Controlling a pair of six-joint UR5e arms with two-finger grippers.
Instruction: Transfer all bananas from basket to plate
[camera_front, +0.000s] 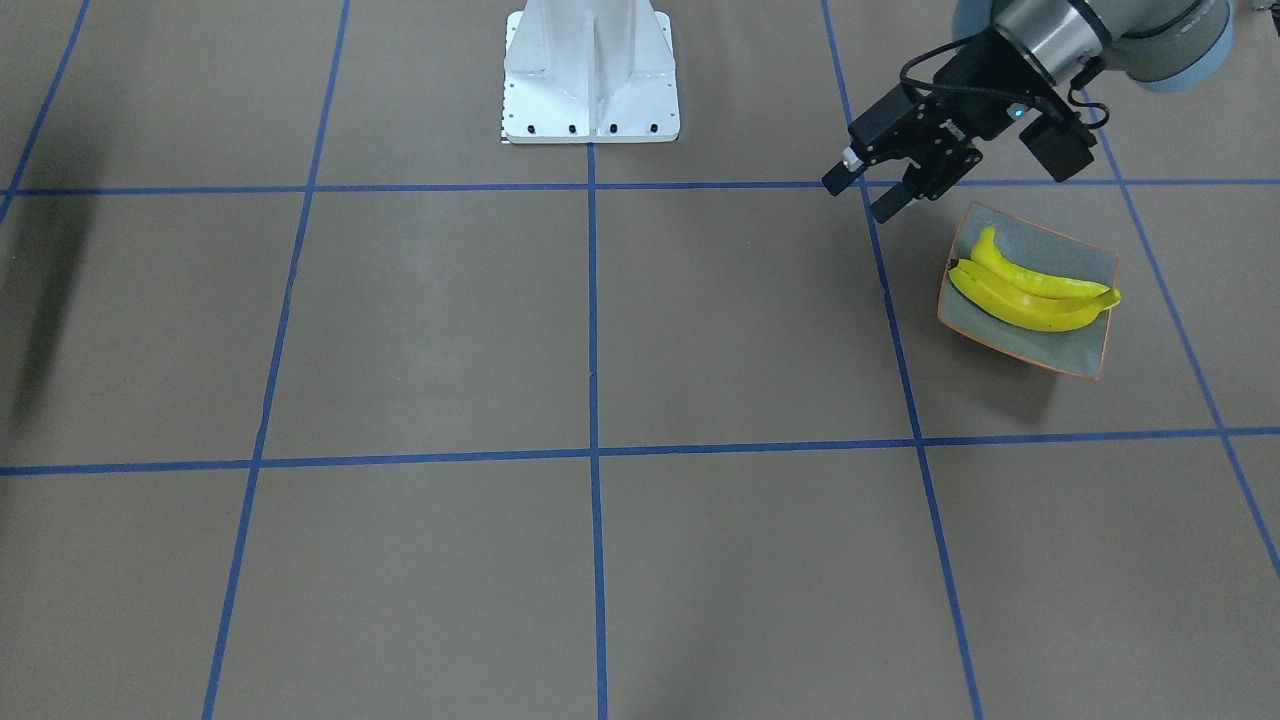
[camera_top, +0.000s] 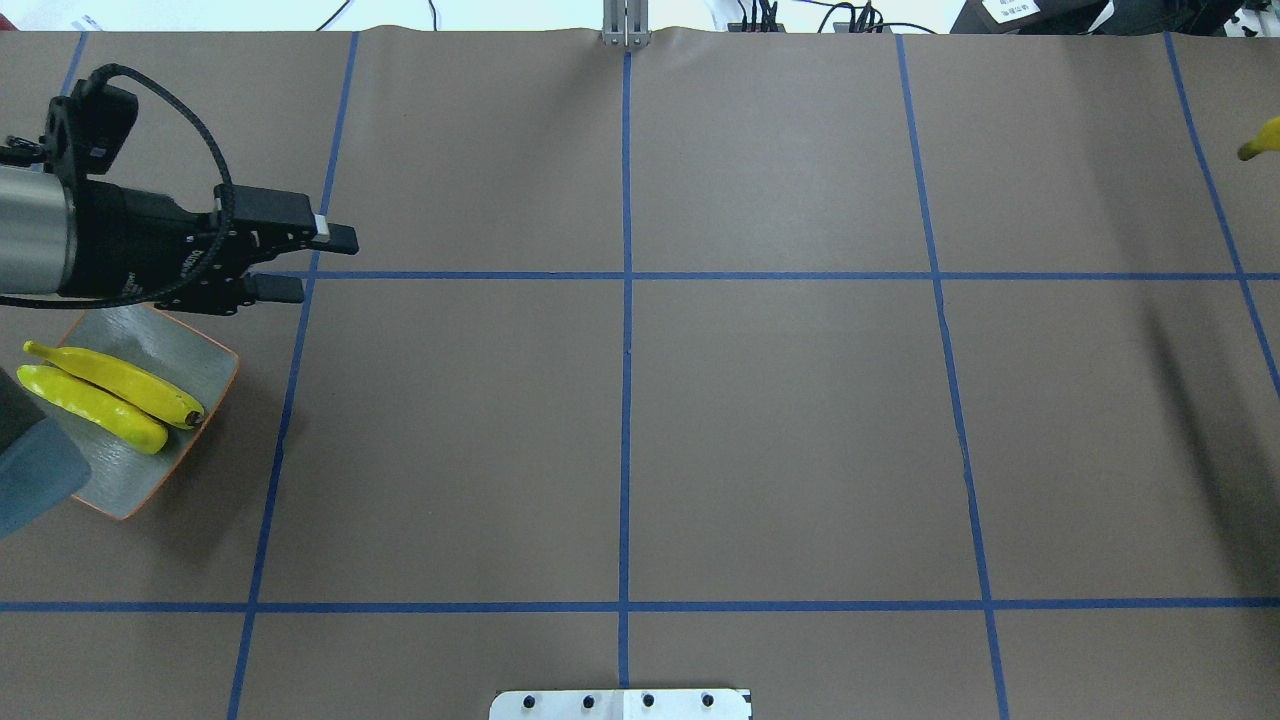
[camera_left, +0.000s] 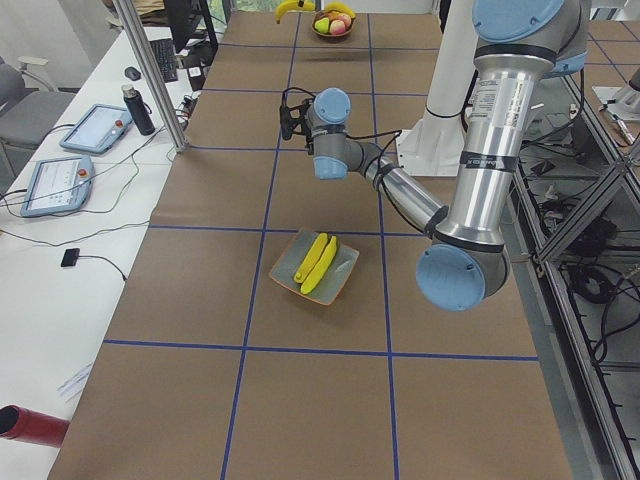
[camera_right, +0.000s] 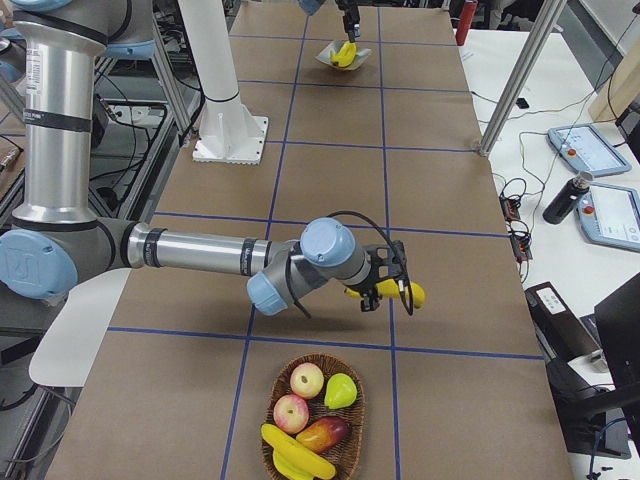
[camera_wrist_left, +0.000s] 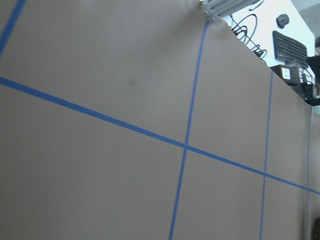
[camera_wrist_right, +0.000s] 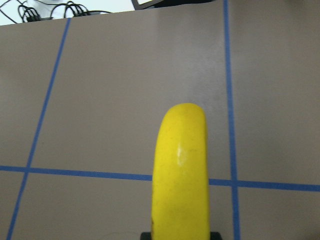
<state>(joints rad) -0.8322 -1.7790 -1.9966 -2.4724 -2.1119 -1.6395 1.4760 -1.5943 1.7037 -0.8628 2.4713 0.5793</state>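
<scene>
Left arm (camera_left: 490, 150): upper section upright, forearm reaching out low over the counter (camera_front: 450, 330), wrist turned so the fingers slant down.
Left claw (camera_top: 325, 264): wide open and empty. It is raised near the plate (camera_top: 160, 335), by the corner nearest the counter's middle, and points away from the plate.
Plate: square, grey-green with an orange rim, at the robot's left end of the counter.
Plated bananas (camera_front: 1030, 300): two, side by side and touching, lying edge to edge across the plate. Both are apart from the left claw, which is above and beside them.
Right arm (camera_right: 190, 250): forearm level, stretched out from the robot across the counter, wrist folded.
Right claw (camera_right: 385, 290): closed on the held banana (camera_wrist_right: 180, 175), well apart from the plate at the counter's opposite end.
Held banana: sticks straight out ahead of the right claw, its rounded end forward, over bare counter.
Basket (camera_right: 352, 450): woven, well apart from the plate and beyond the right claw. It holds apples, a pear and banana fruit (camera_right: 295, 458); whether one banana or two, I cannot tell.
</scene>
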